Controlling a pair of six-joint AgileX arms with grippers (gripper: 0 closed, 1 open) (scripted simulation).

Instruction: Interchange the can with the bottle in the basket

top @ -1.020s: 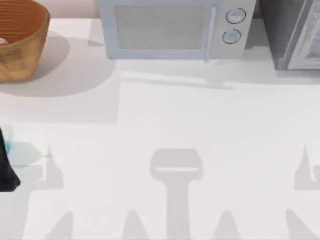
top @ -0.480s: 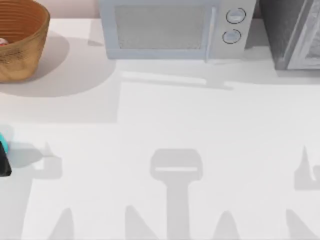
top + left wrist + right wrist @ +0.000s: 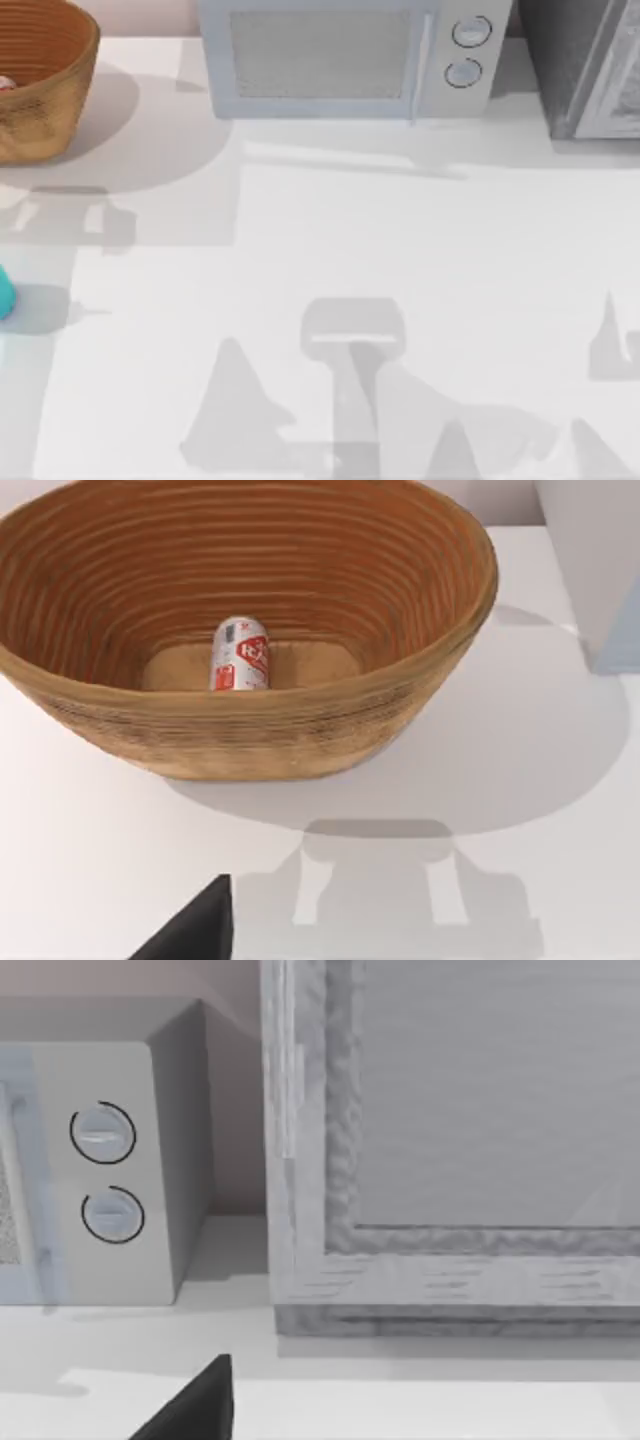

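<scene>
Far left on the white tabletop (image 3: 400, 240): a big round orange-brown woven wicker basket (image 3: 45, 85), cut off by the top view's left and far edges. Inside it, down on the ribbed floor, a small white can with a red label (image 3: 241, 655). Hard to tell whether upright or lying down. From above, just a tiny pale bit of it at the picture's left edge (image 3: 4, 83), the rest cut off.

Nearer on the left side, well apart from the basket, a small turquoise bottle (image 3: 4, 292) on the tabletop. Just one rounded edge to see, the rest cut off by the left edge; shape hard to make out.

Along the far side, a pale grey box-shaped microwave (image 3: 340, 60) with two round knobs (image 3: 466, 52). Far right, a darker grey cabinet (image 3: 590, 70), cut off by the edge.

Left end effector (image 3: 190, 932): just a black wedge at the picture's edge, on the near side of the basket, apart from it. Cannot tell how wide, nor whether holding anything.

Right end effector (image 3: 190, 1405): also just a black wedge, over the far right of the tabletop, before the microwave's knob end and the cabinet. Cannot tell how wide there either.

Soft grey shadows (image 3: 350, 340) across the near part of the tabletop.
</scene>
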